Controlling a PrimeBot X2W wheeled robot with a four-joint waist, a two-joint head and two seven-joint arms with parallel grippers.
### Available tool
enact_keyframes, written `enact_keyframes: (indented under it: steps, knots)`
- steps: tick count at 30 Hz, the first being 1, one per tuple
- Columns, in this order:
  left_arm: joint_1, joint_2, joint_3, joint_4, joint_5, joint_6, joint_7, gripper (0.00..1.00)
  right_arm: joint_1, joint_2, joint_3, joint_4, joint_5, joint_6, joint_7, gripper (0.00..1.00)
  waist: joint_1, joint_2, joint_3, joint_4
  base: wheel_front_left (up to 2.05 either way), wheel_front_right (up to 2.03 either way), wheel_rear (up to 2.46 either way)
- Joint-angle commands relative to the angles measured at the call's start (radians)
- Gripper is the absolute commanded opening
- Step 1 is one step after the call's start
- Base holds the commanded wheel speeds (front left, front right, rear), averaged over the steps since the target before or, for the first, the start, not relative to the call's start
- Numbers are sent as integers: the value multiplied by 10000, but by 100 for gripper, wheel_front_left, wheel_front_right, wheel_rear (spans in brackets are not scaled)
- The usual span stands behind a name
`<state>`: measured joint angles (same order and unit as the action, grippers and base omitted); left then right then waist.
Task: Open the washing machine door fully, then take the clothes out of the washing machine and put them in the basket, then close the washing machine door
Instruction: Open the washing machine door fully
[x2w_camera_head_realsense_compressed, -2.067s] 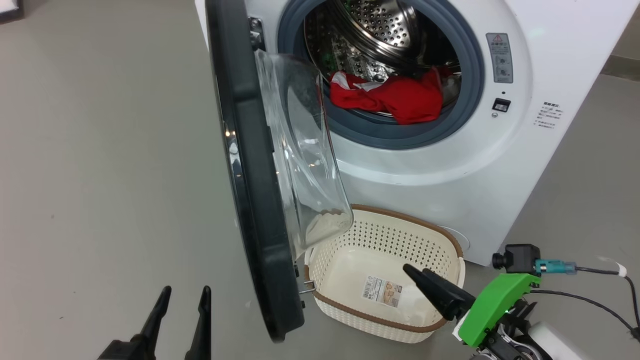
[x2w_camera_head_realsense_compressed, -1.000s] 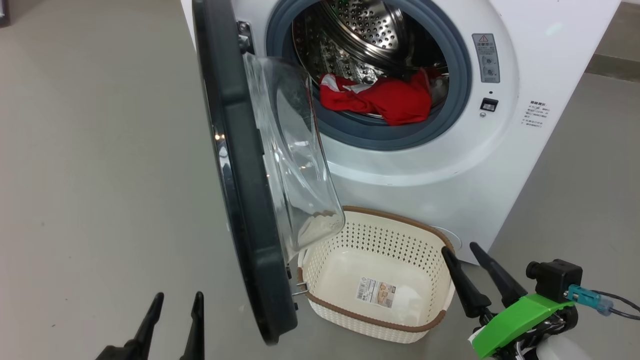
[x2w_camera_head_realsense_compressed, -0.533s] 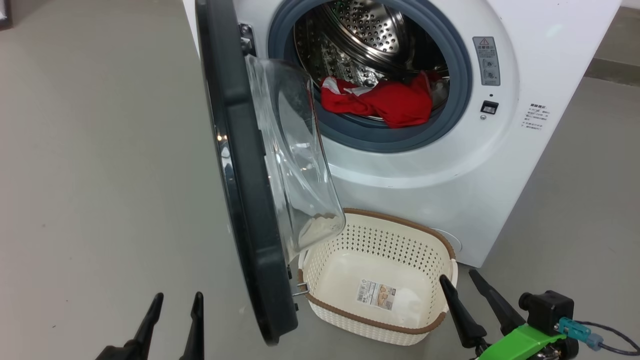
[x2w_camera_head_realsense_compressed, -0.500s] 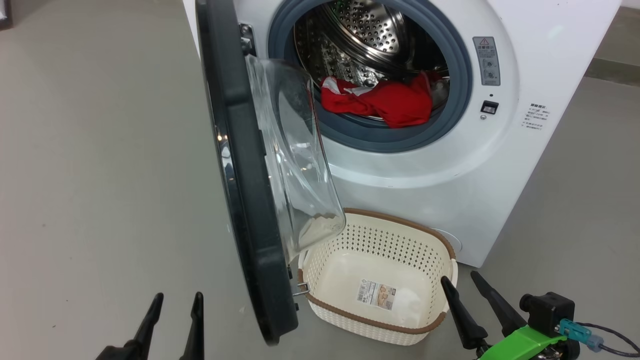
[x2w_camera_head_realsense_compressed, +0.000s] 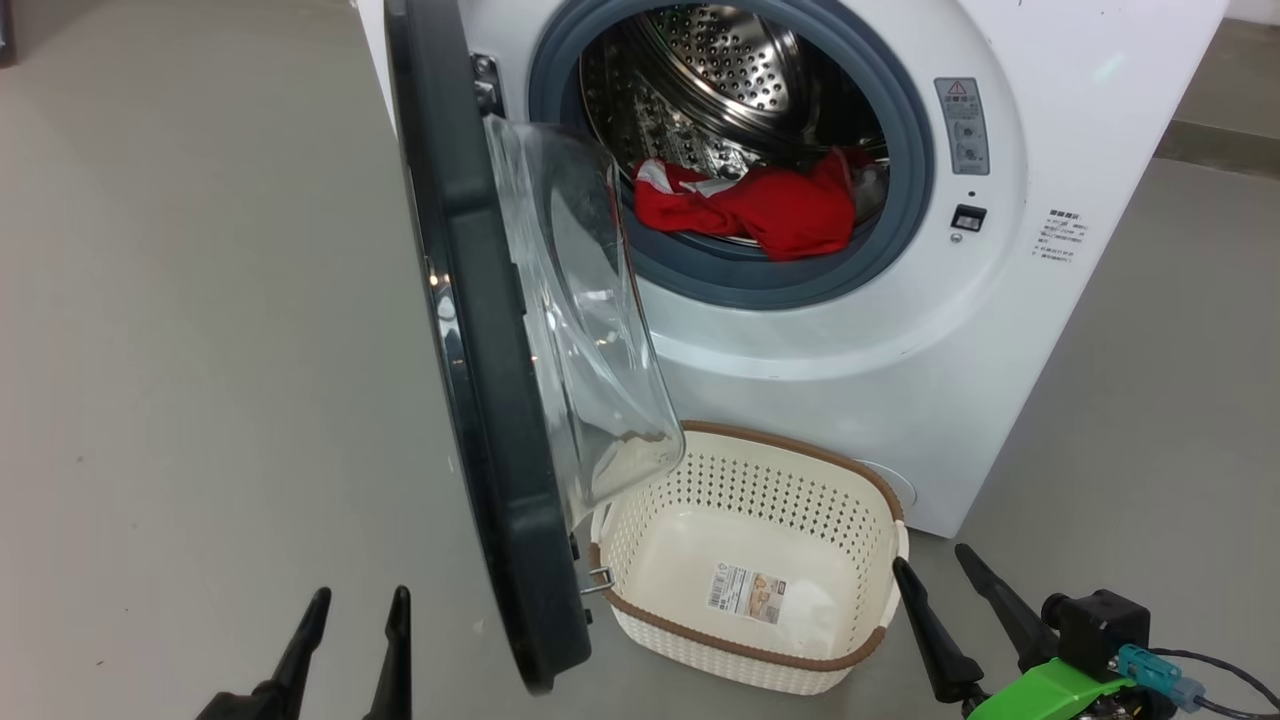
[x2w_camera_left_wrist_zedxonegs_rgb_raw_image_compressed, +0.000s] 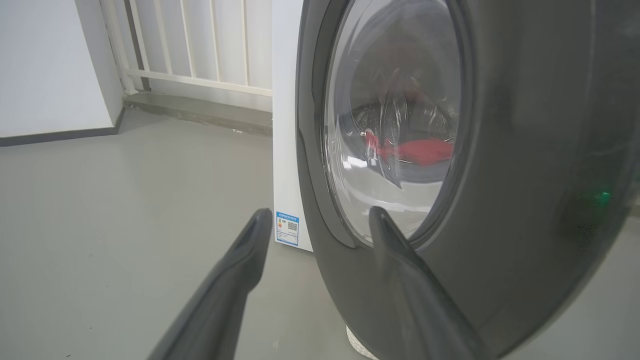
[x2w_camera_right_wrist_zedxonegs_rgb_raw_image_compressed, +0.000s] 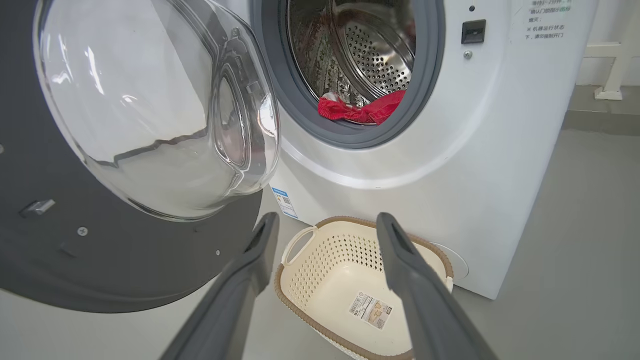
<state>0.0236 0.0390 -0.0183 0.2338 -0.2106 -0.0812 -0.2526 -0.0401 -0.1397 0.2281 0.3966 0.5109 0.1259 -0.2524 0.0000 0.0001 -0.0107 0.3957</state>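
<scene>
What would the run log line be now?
door open | clothes in drum | basket empty | left gripper open | right gripper open, beside basket

Bright, even, diffuse indoor light in all three views; shadows on the grey floor (x2w_camera_head_realsense_compressed: 200, 350) are faint and soft-edged. Head view: sharp throughout, with glints on the steel drum (x2w_camera_head_realsense_compressed: 740, 60) and a thin highlight along the washing machine door (x2w_camera_head_realsense_compressed: 495, 400). Left wrist view: the door's glossy rim mirrors a small green light, and the left gripper (x2w_camera_left_wrist_zedxonegs_rgb_raw_image_compressed: 320, 215), close to the lens, is soft. Right wrist view: white glare streaks on the door glass, mild wide-angle bending toward the edges, and the right gripper (x2w_camera_right_wrist_zedxonegs_rgb_raw_image_compressed: 327, 218) out of focus.
</scene>
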Motion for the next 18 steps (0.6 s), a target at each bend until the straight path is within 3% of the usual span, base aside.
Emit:
enact_keyframes:
  steps: [1, 10, 11, 13, 14, 18]
  knots:
    - [-200, 112, 297, -200, 54, -35, -92, 100, 8, -54, 71, -239, -343, 48, -93, 100, 0, -1, -30, -2, 0, 0, 0]
    - [-205, 112, 317, -221, 71, -46, -92, 100, 158, 84, -260, -389, -1245, 48, -93, 100, 0, -1, -122, -15, 0, 0, 0]
    - [-202, 112, 324, -217, 49, -48, -92, 89, 186, 112, -286, -401, -1300, 48, -93, 100, 0, -1, -131, -21, 0, 0, 0]
    - [-216, 112, 347, -224, -49, -54, -92, 21, 230, 142, -333, -411, -1397, 48, -93, 100, 0, -1, -156, -33, 0, 0, 0]
    - [-228, 112, 358, -246, -82, -59, -92, 0, 249, 156, -348, -413, -1435, 48, -93, 100, 0, -1, -167, -37, 0, 0, 0]
    - [-409, 112, 556, -714, -305, -72, -92, 0, 289, 192, -415, -428, -1542, 48, -93, 100, 0, -1, -156, -40, 0, 0, 0]
